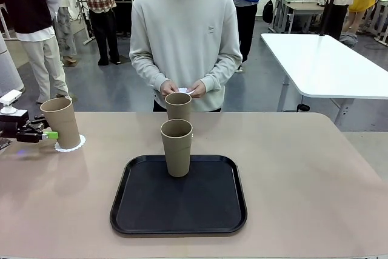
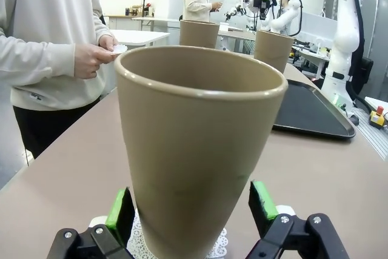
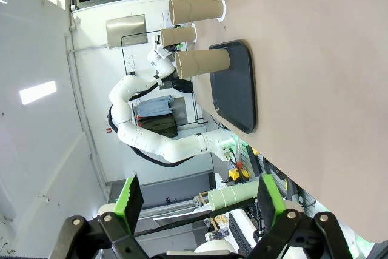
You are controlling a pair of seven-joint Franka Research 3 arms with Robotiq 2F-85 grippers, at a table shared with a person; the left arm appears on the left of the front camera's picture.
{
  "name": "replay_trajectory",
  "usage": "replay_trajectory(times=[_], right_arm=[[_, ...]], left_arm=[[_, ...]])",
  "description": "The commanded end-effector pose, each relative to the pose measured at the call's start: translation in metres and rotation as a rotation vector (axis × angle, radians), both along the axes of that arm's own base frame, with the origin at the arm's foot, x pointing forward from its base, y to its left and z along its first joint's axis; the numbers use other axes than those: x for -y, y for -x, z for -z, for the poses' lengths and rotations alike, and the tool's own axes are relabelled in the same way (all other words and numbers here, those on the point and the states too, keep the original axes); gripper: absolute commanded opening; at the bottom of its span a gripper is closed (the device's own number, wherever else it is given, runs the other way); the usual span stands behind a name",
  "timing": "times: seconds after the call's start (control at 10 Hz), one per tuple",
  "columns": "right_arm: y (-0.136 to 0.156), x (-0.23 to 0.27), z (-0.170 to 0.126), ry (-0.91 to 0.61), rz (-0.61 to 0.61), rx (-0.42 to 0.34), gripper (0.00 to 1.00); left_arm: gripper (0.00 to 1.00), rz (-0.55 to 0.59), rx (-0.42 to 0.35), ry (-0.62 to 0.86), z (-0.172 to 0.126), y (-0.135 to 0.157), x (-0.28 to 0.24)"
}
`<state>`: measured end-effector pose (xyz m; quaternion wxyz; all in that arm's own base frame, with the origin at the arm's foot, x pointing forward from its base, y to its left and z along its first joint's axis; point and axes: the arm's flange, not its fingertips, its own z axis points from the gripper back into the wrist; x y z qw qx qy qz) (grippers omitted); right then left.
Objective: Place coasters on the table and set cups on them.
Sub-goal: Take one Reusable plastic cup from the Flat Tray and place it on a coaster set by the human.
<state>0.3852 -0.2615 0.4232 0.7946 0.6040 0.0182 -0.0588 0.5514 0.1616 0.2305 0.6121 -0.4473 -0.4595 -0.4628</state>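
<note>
Cup point(image 1: 61, 123) stands upright, mouth up, on coaster point(image 1: 78, 143).

Cup point(image 1: 60, 122) on coaster point(image 1: 78, 144), left of tray point(image 1: 182, 207)

Coaster point(image 1: 79, 143) under the left-hand cup point(image 1: 60, 122): only a lacy edge shows, the rest covered by the cup, whose base the left wrist view cuts off at its bottom edge. Far cup point(image 1: 178, 105): lower part hidden behind the nearer cup point(image 1: 176, 148). White item point(image 1: 185, 91) in the person's hands point(image 1: 168, 87): too small to identify.
</note>
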Motion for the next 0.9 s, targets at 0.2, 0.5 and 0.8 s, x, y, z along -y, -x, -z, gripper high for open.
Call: replay_trajectory(times=[0.2, 0.5, 0.8], right_arm=[[0.002, 0.0, -0.001, 0.004, -0.005, -0.004, 1.0], [0.002, 0.0, -0.001, 0.004, -0.005, -0.004, 1.0], [0.002, 0.0, -0.001, 0.004, -0.005, -0.004, 1.0]], left_arm=[[1.0, 0.011, -0.015, -0.016, -0.008, 0.002, -0.022], [1.0, -0.021, 0.003, -0.055, -0.012, 0.007, -0.044], [1.0, -0.215, -0.187, -0.213, -0.076, 0.032, -0.046]])
